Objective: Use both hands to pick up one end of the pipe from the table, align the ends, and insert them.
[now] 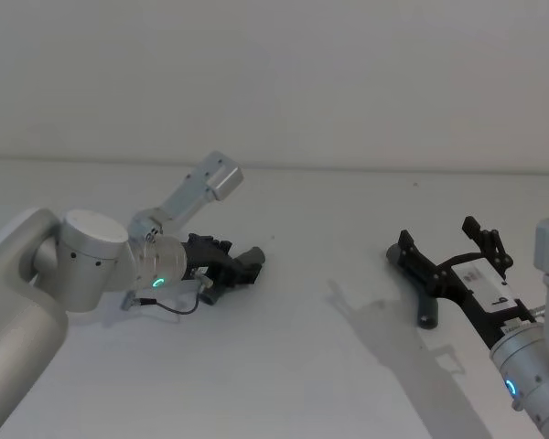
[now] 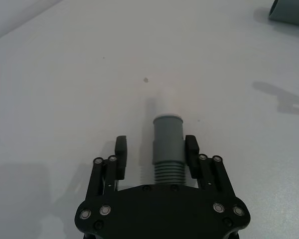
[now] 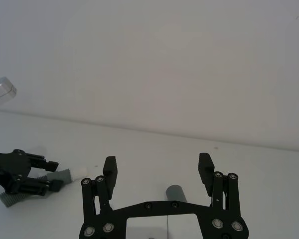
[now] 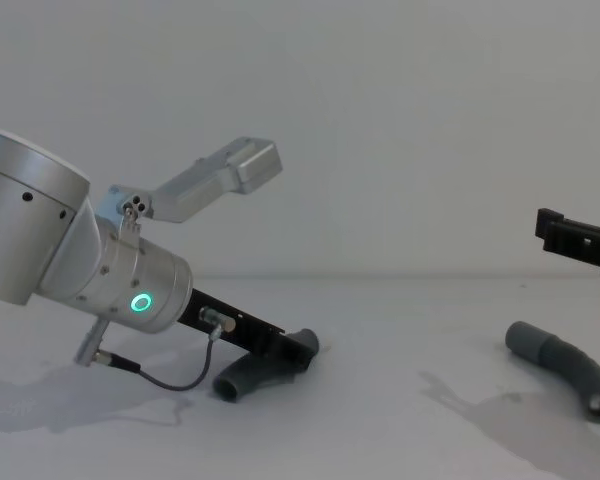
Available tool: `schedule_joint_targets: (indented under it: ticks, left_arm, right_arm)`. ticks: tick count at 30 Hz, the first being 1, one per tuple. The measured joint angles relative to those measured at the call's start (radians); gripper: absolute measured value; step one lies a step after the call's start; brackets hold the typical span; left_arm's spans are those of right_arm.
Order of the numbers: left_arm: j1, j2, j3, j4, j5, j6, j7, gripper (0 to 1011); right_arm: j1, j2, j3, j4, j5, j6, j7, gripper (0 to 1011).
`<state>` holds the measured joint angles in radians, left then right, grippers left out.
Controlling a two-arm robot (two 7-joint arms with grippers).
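Note:
One dark grey pipe piece (image 2: 167,144) lies on the white table (image 2: 65,99), its ribbed stretch between the fingers of my left gripper (image 2: 156,149) and its cuff pointing away. That gripper (image 1: 242,265) is low over the table and open, with a gap on one side of the pipe. The other pipe piece (image 4: 565,365) lies to the right, curved, its plain end (image 3: 175,191) showing. My right gripper (image 3: 157,167) hovers open above it (image 1: 427,311), apart from it.
The left arm's silver wrist with its green ring (image 4: 140,302) and a cable (image 4: 170,380) sit low on the left. Bare table (image 1: 329,366) stretches between the two pipe pieces. A wall (image 1: 274,73) closes the back.

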<state>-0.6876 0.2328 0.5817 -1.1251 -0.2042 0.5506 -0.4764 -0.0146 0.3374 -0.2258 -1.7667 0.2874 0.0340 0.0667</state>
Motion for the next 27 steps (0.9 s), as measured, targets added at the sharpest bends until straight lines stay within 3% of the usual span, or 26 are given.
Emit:
schedule_joint_targets:
  ticks: [12, 19, 27]
  left_arm:
    - [0.006, -0.005, -0.008, -0.003, -0.002, 0.011, 0.007, 354]
    - [0.008, -0.006, -0.01, -0.004, -0.003, 0.013, 0.008, 353]
    - [0.008, -0.007, -0.011, -0.004, -0.003, 0.015, 0.01, 353]
  right_arm:
    - [0.0, 0.0, 0.0, 0.0, 0.0, 0.0, 0.0, 1001]
    - [0.005, 0.004, 0.001, 0.0, 0.001, 0.011, 0.011, 1001]
    - [0.04, 0.043, 0.0, 0.0, 0.017, 0.097, 0.07, 1001]
